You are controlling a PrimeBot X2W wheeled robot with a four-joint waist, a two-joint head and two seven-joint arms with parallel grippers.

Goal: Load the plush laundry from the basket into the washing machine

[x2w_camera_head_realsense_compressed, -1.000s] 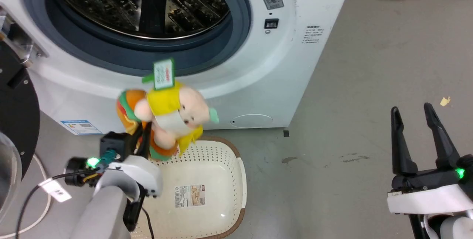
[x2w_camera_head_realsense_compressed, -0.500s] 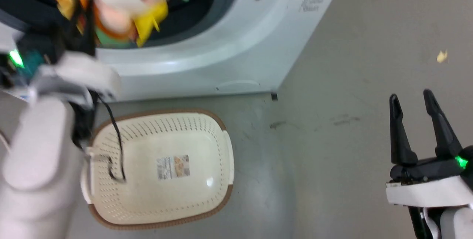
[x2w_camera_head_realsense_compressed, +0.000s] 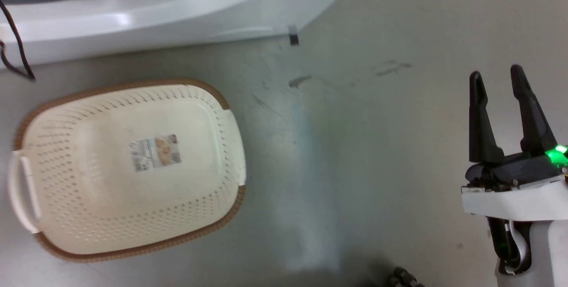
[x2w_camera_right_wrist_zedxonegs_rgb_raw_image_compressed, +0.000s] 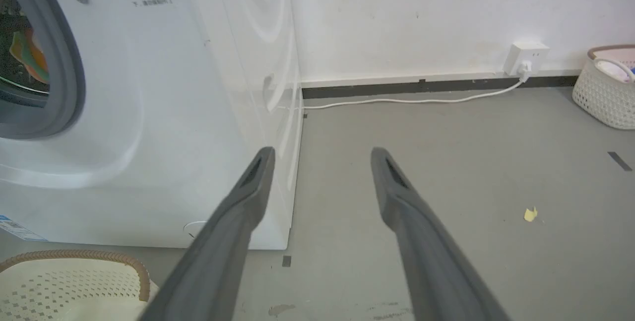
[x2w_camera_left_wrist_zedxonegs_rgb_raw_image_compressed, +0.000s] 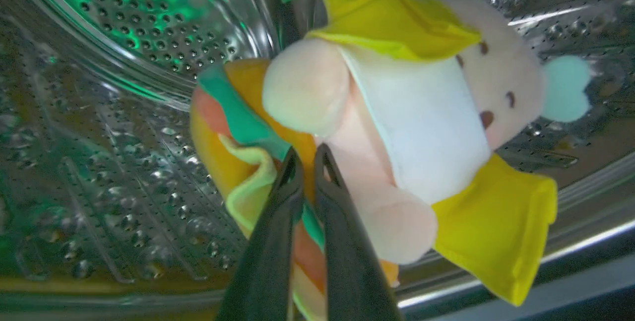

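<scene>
Plush laundry (x2w_camera_left_wrist_zedxonegs_rgb_raw_image_compressed: 412, 127) moved into washing machine (x2w_camera_left_wrist_zedxonegs_rgb_raw_image_compressed: 124, 63); L hand (x2w_camera_left_wrist_zedxonegs_rgb_raw_image_compressed: 307, 155) clamped on it, R hand (x2w_camera_head_realsense_compressed: 495, 74) spread, empty.

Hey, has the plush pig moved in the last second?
Yes. The plush pig hung in front of the washing machine; now, pinched by the left gripper, it is inside the steel drum.

Right claw (x2w_camera_head_realsense_compressed: 495, 74): my two long black fingers, tapering, on a black base.
Right wrist (x2w_camera_head_realsense_compressed: 510, 200): my white shell, a green light (x2w_camera_head_realsense_compressed: 557, 154) glowing, a pale curved part beneath.
Left claw (x2w_camera_left_wrist_zedxonegs_rgb_raw_image_compressed: 308, 155): my two slim dark fingers.
</scene>
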